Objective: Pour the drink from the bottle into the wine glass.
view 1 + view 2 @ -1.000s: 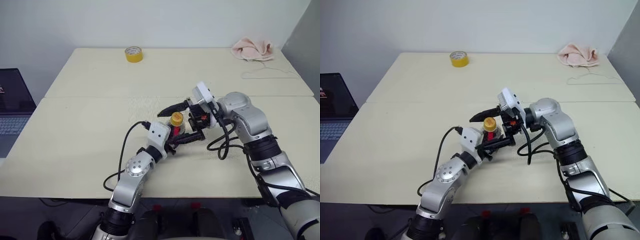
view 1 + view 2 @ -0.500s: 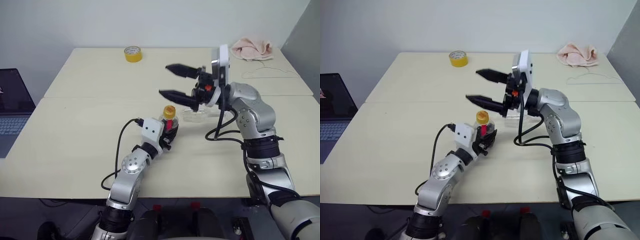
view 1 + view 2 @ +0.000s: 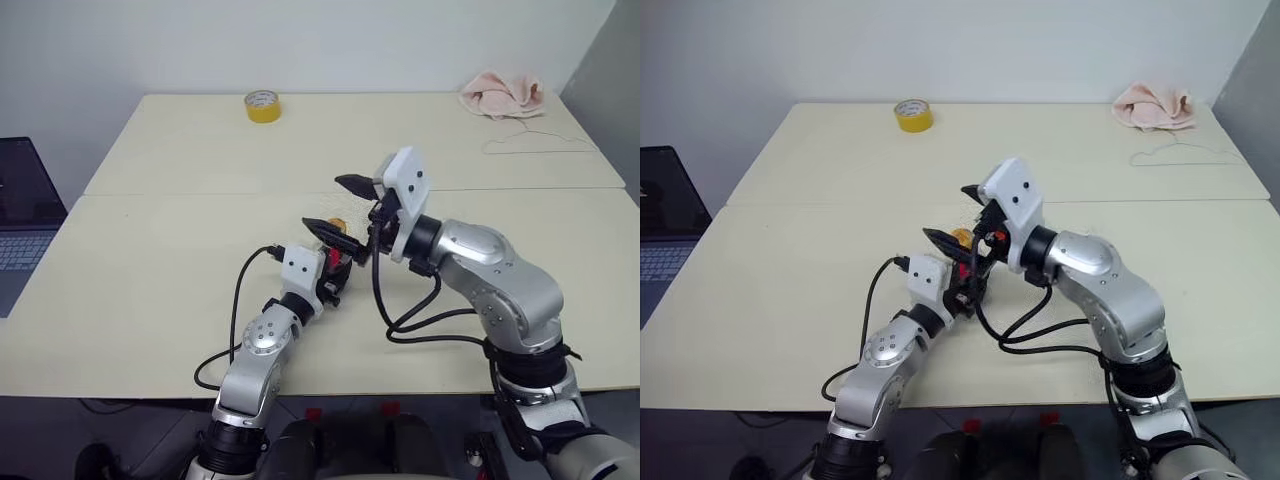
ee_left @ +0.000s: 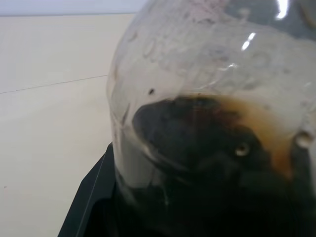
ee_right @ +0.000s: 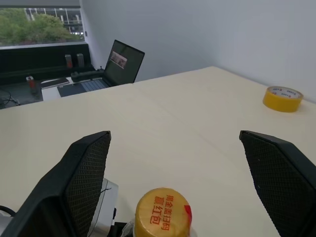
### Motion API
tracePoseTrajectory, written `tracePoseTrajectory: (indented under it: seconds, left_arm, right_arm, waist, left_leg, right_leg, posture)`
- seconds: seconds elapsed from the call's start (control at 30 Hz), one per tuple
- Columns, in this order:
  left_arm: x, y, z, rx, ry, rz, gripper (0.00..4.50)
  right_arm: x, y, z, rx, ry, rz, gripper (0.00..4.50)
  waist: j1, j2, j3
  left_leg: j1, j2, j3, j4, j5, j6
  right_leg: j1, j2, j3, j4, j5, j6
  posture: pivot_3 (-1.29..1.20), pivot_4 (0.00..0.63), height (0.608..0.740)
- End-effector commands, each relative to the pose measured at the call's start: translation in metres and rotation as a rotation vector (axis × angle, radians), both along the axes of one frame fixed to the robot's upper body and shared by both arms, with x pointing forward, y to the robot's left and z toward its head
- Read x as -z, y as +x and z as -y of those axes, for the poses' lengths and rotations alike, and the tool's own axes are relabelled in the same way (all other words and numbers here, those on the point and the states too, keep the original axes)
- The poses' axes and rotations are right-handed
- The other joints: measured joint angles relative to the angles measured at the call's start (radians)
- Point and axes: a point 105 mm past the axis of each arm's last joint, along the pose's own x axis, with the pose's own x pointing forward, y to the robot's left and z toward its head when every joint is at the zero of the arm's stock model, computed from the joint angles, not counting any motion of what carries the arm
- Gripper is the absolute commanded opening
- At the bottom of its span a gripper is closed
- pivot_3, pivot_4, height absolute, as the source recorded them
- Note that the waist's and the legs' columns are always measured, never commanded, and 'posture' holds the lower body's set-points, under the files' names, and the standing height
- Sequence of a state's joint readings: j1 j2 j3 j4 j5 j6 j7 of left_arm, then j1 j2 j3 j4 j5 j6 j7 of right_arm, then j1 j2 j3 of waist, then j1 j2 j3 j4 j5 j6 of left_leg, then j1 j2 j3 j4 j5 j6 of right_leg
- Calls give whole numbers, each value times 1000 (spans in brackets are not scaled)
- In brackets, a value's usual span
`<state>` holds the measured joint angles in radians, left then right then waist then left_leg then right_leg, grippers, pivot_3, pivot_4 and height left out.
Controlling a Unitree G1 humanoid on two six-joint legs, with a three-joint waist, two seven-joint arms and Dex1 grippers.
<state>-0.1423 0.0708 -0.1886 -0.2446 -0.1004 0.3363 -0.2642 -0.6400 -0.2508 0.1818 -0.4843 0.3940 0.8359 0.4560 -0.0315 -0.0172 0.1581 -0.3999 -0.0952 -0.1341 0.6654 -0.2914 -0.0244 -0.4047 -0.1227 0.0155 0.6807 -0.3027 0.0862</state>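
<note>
My left gripper (image 3: 334, 274) is shut on the bottle (image 3: 338, 262), a small clear one with a red label strip, held upright just above the table (image 3: 150, 270). The left wrist view shows the dark drink (image 4: 197, 128) low in the bottle. The yellow cap (image 5: 163, 212) is on. Above the bottle my right gripper (image 3: 330, 205) is open, one black finger (image 5: 84, 182) on each side of the cap, well apart from it. The wine glass is hidden behind my right arm.
A yellow tape roll (image 3: 262, 105) stands at the table's far left. A pink cloth (image 3: 500, 95) and a thin wire hanger (image 3: 540, 140) lie at the far right. A laptop (image 3: 20, 210) sits off the table's left edge.
Half a second ago my right gripper was raised high over the table; it has come back down and now straddles the cap, open throughout. The left gripper still holds the bottle.
</note>
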Motion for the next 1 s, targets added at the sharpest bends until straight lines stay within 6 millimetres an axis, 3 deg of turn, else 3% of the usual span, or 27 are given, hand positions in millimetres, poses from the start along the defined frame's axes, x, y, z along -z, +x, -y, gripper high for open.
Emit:
tracePoseTrajectory:
  seconds: [0.03, 0.2, 0.6, 0.83, 1.0]
  left_arm:
    - [-24, -3, 4, 13, -36, 88, 2335]
    - [-24, -2, 3, 11, -31, 91, 2335]
    - [-25, -2, 2, 7, -34, 97, 2335]
    - [-25, -1, 1, 0, -44, 96, 2335]
    - [-26, -1, 0, -1, -45, 102, 2335]
  right_arm:
    - [-8, 0, -1, 27, 3, 36, 4460]
    - [4, 5, -7, 45, -23, 7, 4460]
    - [9, 14, -11, 77, -12, -22, 4460]
    - [11, 24, 4, 128, -1, -42, 4460]
    - [12, 27, 29, 165, -8, -36, 4460]
  waist:
    - [1, 0, 0]
    - [-1, 0, 0]
    - [-1, 0, 0]
    - [-1, 0, 0]
    - [-1, 0, 0]
  left_leg:
    - [0, 0, 0, 0, 0, 0]
    - [0, 0, 0, 0, 0, 0]
    - [0, 0, 0, 0, 0, 0]
    - [0, 0, 0, 0, 0, 0]
    - [0, 0, 0, 0, 0, 0]
  right_leg:
    - [0, 0, 0, 0, 0, 0]
    - [0, 0, 0, 0, 0, 0]
    - [0, 0, 0, 0, 0, 0]
    - [0, 0, 0, 0, 0, 0]
    - [0, 0, 0, 0, 0, 0]
  posture:
    - [0, 150, 740]
    - [0, 150, 740]
    - [0, 150, 740]
    - [0, 150, 740]
    - [0, 150, 740]
